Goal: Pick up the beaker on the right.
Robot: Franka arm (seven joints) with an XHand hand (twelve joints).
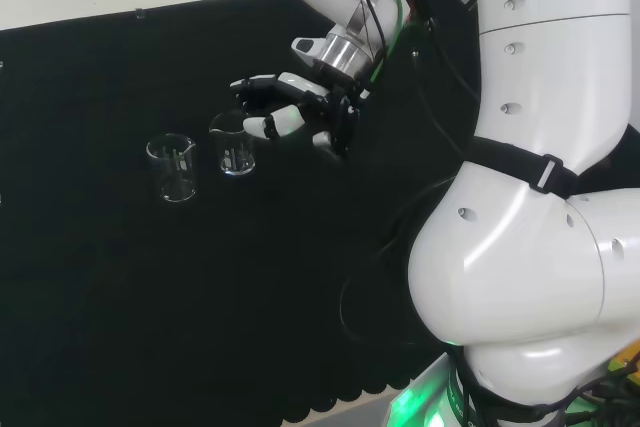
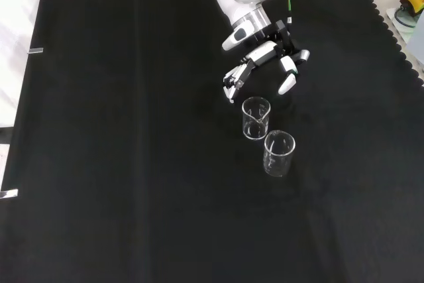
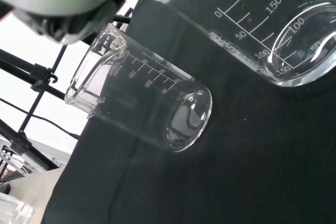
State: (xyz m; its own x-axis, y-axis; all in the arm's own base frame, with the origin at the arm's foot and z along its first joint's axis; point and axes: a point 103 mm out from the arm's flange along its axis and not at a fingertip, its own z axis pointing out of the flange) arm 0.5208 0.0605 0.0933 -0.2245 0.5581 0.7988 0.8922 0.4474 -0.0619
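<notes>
Head view: two clear beakers stand on the counter (image 1: pixel 90 277), the left beaker (image 1: pixel 173 167) and just beside it the right beaker (image 1: pixel 233 143). Right of that the hand (image 1: pixel 300 112) hovers, fingers spread and relaxed, holding nothing, fingertips near the right beaker's rim.

head view behind arm, front view looks down opposite, wrist view close, all sharing two beakers (image 2: pixel 267 136)
</notes>
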